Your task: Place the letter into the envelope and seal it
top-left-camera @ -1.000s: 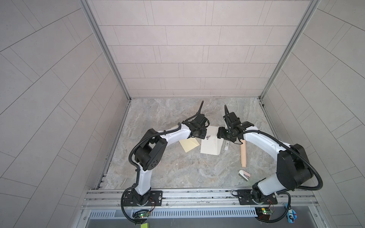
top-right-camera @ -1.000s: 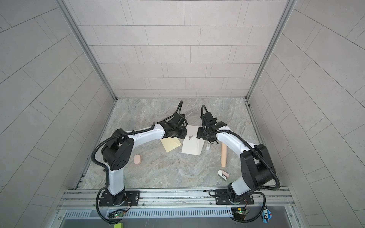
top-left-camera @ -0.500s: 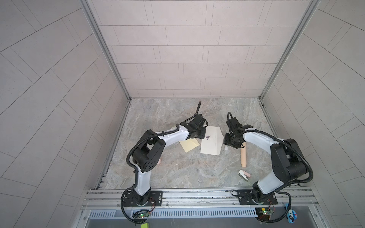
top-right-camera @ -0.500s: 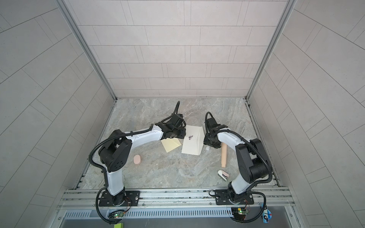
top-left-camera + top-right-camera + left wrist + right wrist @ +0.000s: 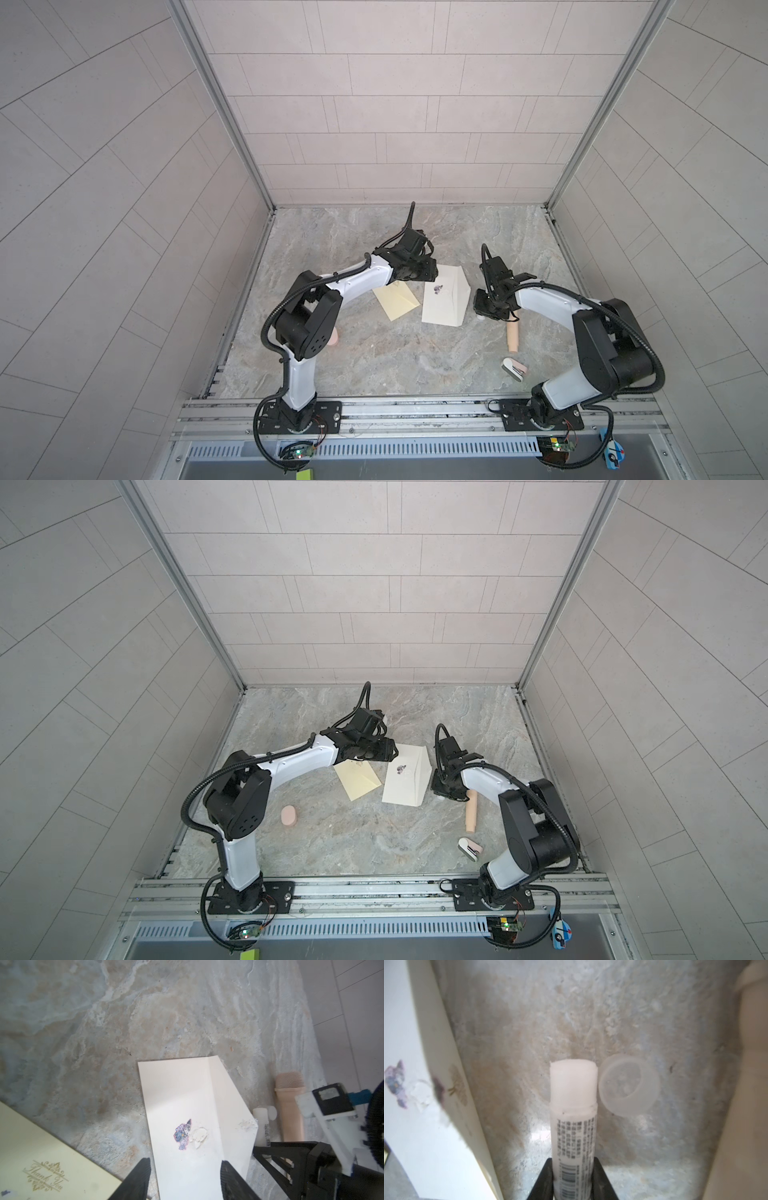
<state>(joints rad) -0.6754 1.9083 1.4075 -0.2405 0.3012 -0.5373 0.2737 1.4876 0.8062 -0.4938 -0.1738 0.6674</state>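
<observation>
Step in hand: judged to be taking up the glue stick (image 5: 574, 1126) to coat the flap (image 5: 232, 1113) before sealing.
Right gripper (image 5: 573, 1165): just beside the envelope (image 5: 442, 299), off its flap side near the nearer corner. The jaws press on both sides of the glue stick's labelled body, gripping it.
Method: lift straight up, clear of the loose cap (image 5: 629, 1084) just beside the glue stick's bared end. Avoid brushing the flap's edge.
Envelope: flat on the table, flap open, printed mark upward.
Letter: no separate sheet in view; presumably inside the envelope, unconfirmed.
Left gripper (image 5: 185, 1163): over the envelope's far end, jaws apart, holding nothing. It would do well to pin the envelope while glue is wiped on.
Change: a second ago the right gripper stood at the envelope's far flap-side edge with wider jaws. It has since come down to the glue stick. The left jaws have widened.
</observation>
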